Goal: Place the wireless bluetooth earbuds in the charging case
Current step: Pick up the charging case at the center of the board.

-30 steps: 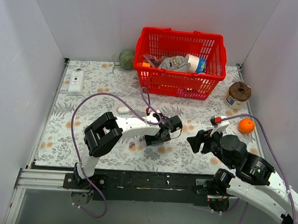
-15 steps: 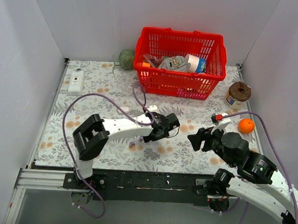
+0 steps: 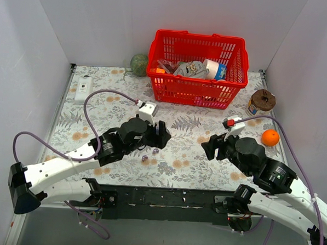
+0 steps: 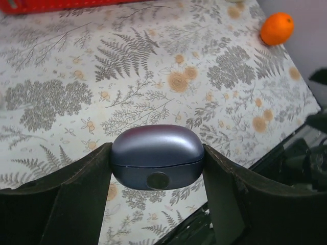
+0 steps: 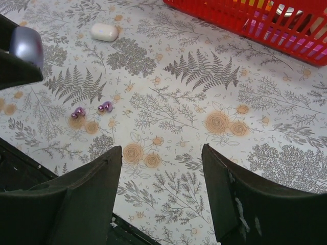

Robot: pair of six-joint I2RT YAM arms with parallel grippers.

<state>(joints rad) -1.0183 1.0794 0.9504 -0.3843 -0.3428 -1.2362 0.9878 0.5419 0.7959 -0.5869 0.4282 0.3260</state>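
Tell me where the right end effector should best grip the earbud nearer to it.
Probably the rounded body of that earbud, from straight above, straddling it: it lies low on the tablecloth, so no side offers purchase, and the other earbud lies apart, leaving room.

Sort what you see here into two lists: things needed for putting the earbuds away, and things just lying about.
Needed: charging case, shut, gripped in the left pincer; two loose earbuds.

Lying about: red basket, orange, white oval pebble, green ball, brown jar.
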